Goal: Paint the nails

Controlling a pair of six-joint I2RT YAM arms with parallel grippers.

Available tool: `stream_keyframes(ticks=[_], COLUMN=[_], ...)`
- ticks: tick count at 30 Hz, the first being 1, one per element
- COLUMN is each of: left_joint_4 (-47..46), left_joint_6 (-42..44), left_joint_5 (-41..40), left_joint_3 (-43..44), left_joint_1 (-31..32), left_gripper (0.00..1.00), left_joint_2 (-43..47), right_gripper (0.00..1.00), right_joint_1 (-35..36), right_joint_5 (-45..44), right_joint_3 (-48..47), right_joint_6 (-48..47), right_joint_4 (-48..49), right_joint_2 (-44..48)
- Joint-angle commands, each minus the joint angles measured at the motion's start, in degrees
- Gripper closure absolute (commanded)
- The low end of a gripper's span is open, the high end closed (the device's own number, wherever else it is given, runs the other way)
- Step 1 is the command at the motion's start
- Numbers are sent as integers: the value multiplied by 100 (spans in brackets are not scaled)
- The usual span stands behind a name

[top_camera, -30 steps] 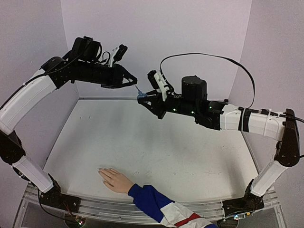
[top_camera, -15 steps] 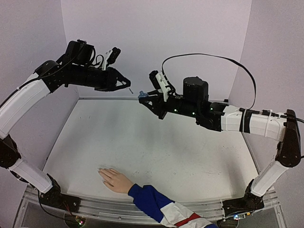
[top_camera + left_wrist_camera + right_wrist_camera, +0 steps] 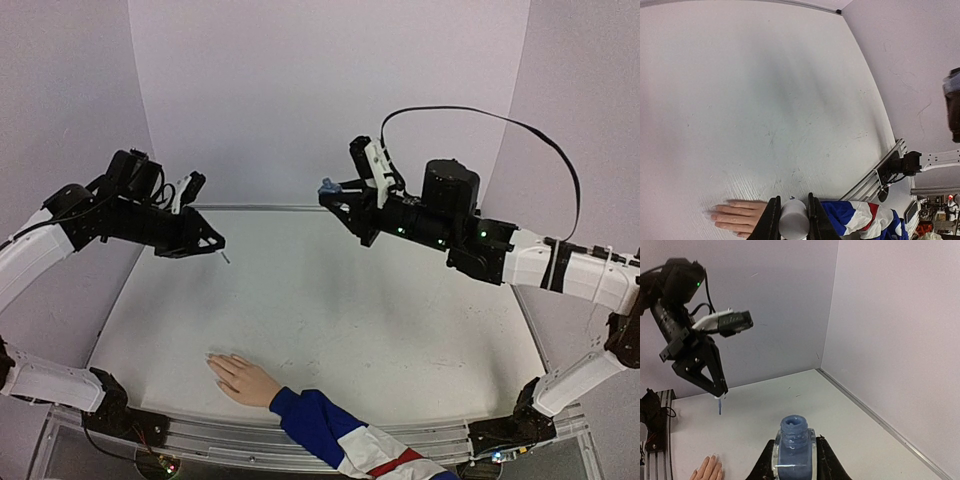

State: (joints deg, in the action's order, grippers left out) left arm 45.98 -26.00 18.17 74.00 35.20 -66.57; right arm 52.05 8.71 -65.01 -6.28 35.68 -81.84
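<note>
Holding the bottle point(image 3: 793, 445) upright in the right gripper point(image 3: 793, 457) (neck uppermost, mouth uncapped) prevents spillage, as I judge it. Parking it high over the far side of the table point(image 3: 350, 300) leaves the working area free for the other arm. The jaws are closed to the width of the blue body, one pad on each flank; nothing else is touched.

The left gripper point(image 3: 792, 220) carries the cap point(image 3: 793, 226), which serves as the brush handle. The jaws are narrowed onto the white cylinder, gripping it on both sides, so the brush point(image 3: 720, 407) hangs below the fingertips (the right wrist camera shows it as a thin stem). This orientation points the bristles down at the work.

The hand point(image 3: 240, 378) lies flat, palm down, at the near edge of the table, its sleeve point(image 3: 340, 432) trailing toward the right arm's base. The nails point(image 3: 712, 214) sit at the fingertips, pointing left in the overhead view. The brush is well above them — no contact. I judge the step in hand to be the approach: lower the left arm toward the first nail.
</note>
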Motion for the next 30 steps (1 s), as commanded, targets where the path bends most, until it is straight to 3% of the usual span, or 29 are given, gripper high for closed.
stream_keyframes(ticks=[1, 15, 30], left_joint_4=[107, 100, -833], left_joint_6=[-388, -1089, -1353], left_joint_5=[-62, -692, -742], left_joint_3=[-774, -2918, -3679], left_joint_1=[-243, -470, -479], left_gripper=[100, 100, 100], left_joint_2=[550, 1391, 1166], right_gripper=[100, 100, 100], right_joint_1=[15, 11, 11], right_joint_5=[-211, -583, -569], right_joint_3=[11, 276, 245], right_joint_6=[-77, -346, -598], right_joint_4=[273, -323, -594], right_joint_2=[490, 1006, 986])
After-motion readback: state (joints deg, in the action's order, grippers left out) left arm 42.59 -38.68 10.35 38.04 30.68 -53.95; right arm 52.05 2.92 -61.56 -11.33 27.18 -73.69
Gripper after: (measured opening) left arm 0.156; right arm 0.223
